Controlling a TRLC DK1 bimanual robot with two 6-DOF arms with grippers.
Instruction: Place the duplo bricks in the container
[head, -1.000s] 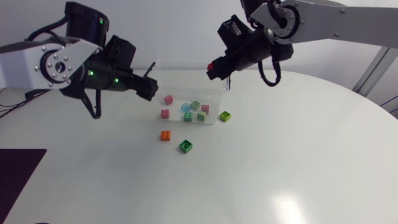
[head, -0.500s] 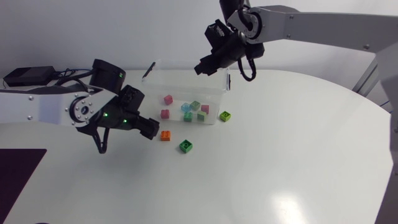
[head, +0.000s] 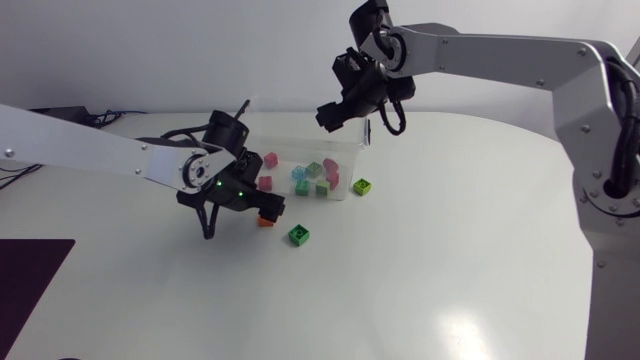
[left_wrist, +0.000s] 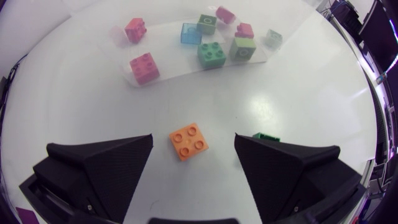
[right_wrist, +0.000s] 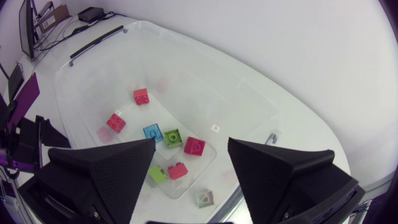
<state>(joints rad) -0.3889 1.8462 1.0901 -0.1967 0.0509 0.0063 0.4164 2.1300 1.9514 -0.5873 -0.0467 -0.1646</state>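
The clear container (head: 345, 150) holds several pink, green and blue bricks. My right gripper (head: 335, 110) hangs open above it; in the right wrist view a pink brick (right_wrist: 194, 146) lies inside the container (right_wrist: 205, 81), below the right gripper (right_wrist: 190, 142). My left gripper (head: 262, 208) is low at the orange brick (head: 265, 220), just in front of the container. The left wrist view shows the orange brick (left_wrist: 188, 141) on the table between the open fingers of the left gripper (left_wrist: 194, 140), untouched. A dark green brick (head: 298, 235) lies close by, beside one finger (left_wrist: 286, 168).
A lime brick (head: 362, 186) sits on the table by the container's right corner. The dark green brick (left_wrist: 266, 136) shows past the left gripper's finger. A dark mat (head: 30, 270) lies at the table's left edge. White tabletop (head: 450, 260) stretches to the right and front.
My left arm has swung down and right, from beside the container to the orange brick. My right gripper, shut on a red brick a second ago, now stands open over the container.
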